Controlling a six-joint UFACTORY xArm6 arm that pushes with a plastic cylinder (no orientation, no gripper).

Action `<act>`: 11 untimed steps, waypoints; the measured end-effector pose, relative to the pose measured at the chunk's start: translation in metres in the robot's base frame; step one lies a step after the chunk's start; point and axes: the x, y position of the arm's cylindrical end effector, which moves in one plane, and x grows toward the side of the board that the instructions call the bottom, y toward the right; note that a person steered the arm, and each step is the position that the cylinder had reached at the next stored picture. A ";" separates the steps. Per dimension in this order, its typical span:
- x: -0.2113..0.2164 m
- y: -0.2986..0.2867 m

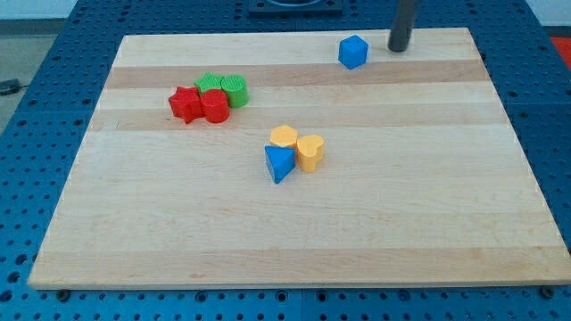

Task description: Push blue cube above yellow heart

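Item: wooden board [294, 250] on a blue perforated table [36, 98].

Tool: my tip [398, 48], a plain dark rod with no jaws to open or close, holding nothing. It stands at the upper right of the frame, just right of the blue cube [353, 52], with a small gap between them.

Task thing: blue cube, upper right of centre, near the board's far edge. Target: yellow heart [310, 152], mid-frame, well below and left of the cube.

Step in hand, judged: approach made, push not yet begun. The cube sits too far up and slightly right of the spot just above the heart.

Next move, judged: bring the tip round to the cube's upper right side and drive it down and left, stopping short of the yellow cluster.

Neighbours: yellow hexagonal block [284, 137] touching the heart at its upper left; blue triangular block [278, 164] touching at its left. The hexagonal block lies near the goal spot and may be knocked.

Elsewhere: red star [184, 104], red cylinder [214, 106], green star-like block [209, 84], green cylinder [235, 90], clustered upper left, clear of the path.
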 end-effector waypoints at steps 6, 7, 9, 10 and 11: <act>0.005 -0.034; -0.022 -0.043; 0.029 -0.064; 0.065 -0.064; 0.095 -0.065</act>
